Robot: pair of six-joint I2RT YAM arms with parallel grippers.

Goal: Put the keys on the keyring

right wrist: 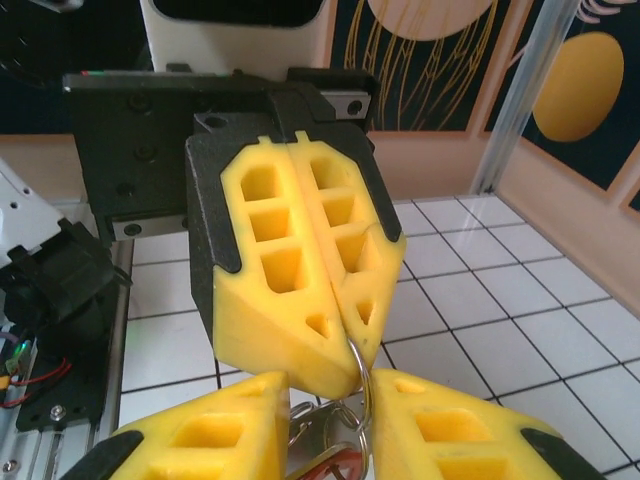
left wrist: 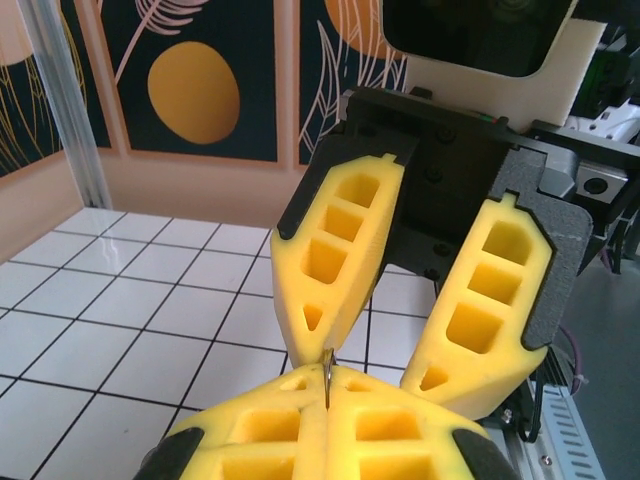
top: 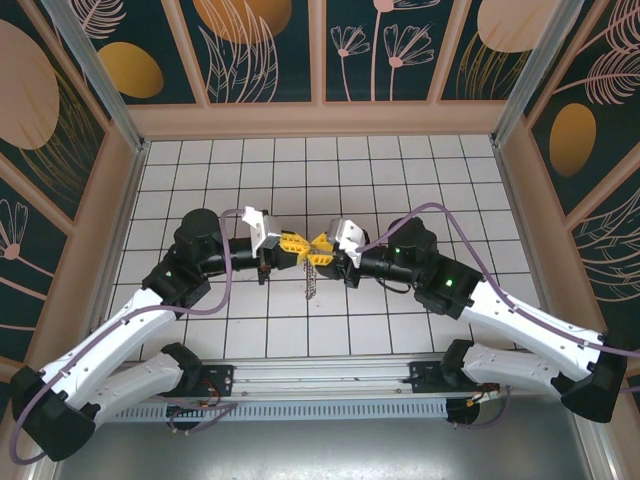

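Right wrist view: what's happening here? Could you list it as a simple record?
left end effector: shut, pinching the thin silver loop of the keyring
right end effector: open, a finger on each side of that loop
key: red head low between the right fingers; threaded or not, cannot tell
table: white grid tiles, below the held bundle
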